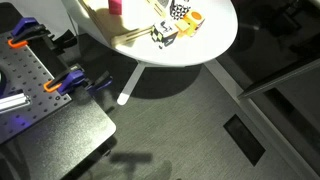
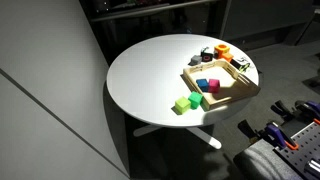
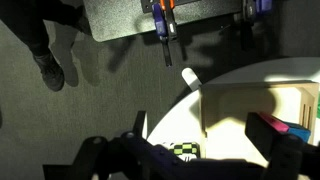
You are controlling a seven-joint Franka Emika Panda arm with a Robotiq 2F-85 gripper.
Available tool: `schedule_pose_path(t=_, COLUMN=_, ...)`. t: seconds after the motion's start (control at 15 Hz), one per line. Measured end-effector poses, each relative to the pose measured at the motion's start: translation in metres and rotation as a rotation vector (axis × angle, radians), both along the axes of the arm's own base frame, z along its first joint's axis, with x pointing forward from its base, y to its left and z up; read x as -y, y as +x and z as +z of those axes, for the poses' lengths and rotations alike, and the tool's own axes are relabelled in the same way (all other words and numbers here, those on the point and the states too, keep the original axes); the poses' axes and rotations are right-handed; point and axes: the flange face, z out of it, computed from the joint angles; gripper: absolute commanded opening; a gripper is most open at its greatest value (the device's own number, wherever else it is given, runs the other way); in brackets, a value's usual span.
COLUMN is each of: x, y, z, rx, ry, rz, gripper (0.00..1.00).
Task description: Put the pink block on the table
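The pink block (image 2: 212,85) lies in a wooden tray (image 2: 236,90) on the round white table (image 2: 150,75), next to a teal-blue block (image 2: 202,83). It also shows in an exterior view (image 1: 116,5) at the top edge. In the wrist view my gripper (image 3: 200,127) is open and empty, high above the table's edge, with the tray (image 3: 235,105) between its fingertips. The pink block (image 3: 292,129) shows just beside one fingertip. The arm and gripper are out of both exterior views.
Two green blocks (image 2: 187,102) sit on the table beside the tray. Black-and-white patterned cubes (image 1: 164,35) (image 3: 185,151) and an orange piece (image 1: 193,18) lie near the tray. A black perforated workbench (image 1: 40,100) with orange clamps (image 1: 20,42) stands beside the table.
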Motion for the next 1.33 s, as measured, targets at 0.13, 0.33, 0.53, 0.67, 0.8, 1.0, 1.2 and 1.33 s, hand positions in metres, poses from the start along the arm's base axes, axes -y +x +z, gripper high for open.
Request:
schedule_pose_path(t=0.13, x=0.000, y=0.000, z=0.000, rx=0.001, ry=0.000, rz=0.000, gripper=1.00)
schedule_pose_path(t=0.33, x=0.000, y=0.001, z=-0.002, rx=-0.004, ry=0.001, rz=0.001, gripper=1.00)
schedule_pose_path(t=0.53, x=-0.001, y=0.007, z=-0.007, rx=0.002, ry=0.000, rz=0.013, gripper=1.00)
schedule_pose_path(t=0.67, x=-0.005, y=0.016, z=-0.011, rx=0.024, ry=-0.007, rz=0.034, gripper=1.00)
schedule_pose_path(t=0.8, x=-0.011, y=0.027, z=-0.017, rx=0.049, ry=-0.021, rz=0.073, gripper=1.00)
schedule_pose_path(t=1.0, x=-0.023, y=0.045, z=-0.026, rx=0.089, ry=-0.036, rz=0.144, gripper=1.00)
schedule_pose_path(t=1.2, x=-0.035, y=0.064, z=-0.037, rx=0.135, ry=-0.038, rz=0.237, gripper=1.00)
schedule_pose_path(t=1.33, x=-0.043, y=0.077, z=-0.045, rx=0.164, ry=-0.037, rz=0.308, gripper=1.00)
